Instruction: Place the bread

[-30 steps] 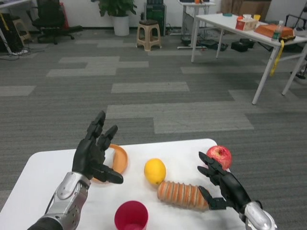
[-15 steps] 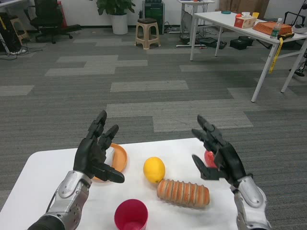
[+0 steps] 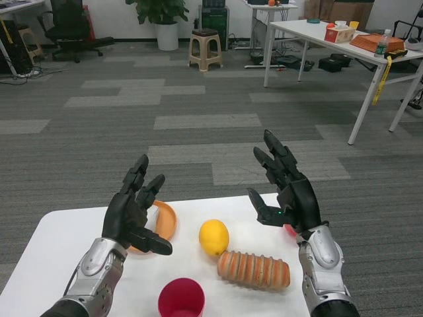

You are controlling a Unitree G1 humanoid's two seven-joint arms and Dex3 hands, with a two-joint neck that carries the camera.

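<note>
Head view: the bread (image 3: pixel 254 269) lies on the white table (image 3: pixel 46 251) right of lemon (image 3: pixel 213 237) and red cup (image 3: pixel 180 298), ungrasped; right hand (image 3: pixel 287 195) hovers above, fingers spread, empty; left hand (image 3: pixel 132 214) likewise, beside the orange plate (image 3: pixel 165 219); placing seems not yet begun.

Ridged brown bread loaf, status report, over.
Both hands, left and right, open, raised. Ridged brown bread loaf untouched on white table. Yellow lemon beside it.
</note>
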